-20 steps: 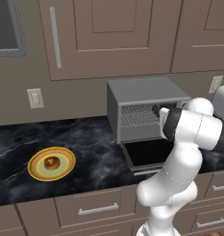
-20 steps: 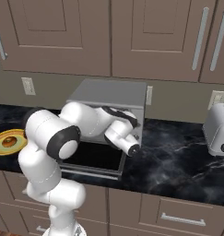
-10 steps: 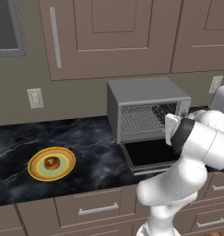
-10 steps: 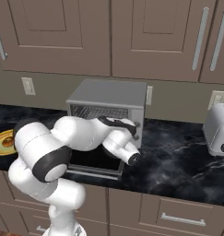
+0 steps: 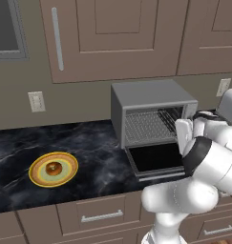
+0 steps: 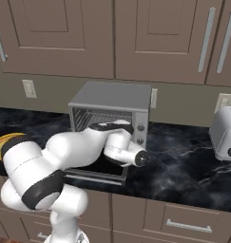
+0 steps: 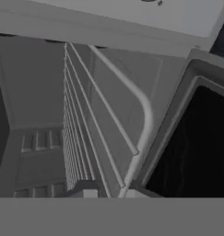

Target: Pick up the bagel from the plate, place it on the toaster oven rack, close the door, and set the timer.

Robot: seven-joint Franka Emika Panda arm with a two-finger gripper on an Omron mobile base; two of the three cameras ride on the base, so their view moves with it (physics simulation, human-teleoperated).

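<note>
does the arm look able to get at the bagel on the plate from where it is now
Probably yes, but only after swinging well to the left. The bagel lies uncovered on the plate, with bare counter between it and the open door. The open gripper is at the toaster oven rack.

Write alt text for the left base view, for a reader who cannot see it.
A grey toaster oven stands on a dark marble counter with its door folded down and the toaster oven rack showing inside, the white robot arm reaching in from the right. Left on the counter, the bagel sits on the plate, below brown wooden cabinets.
</note>
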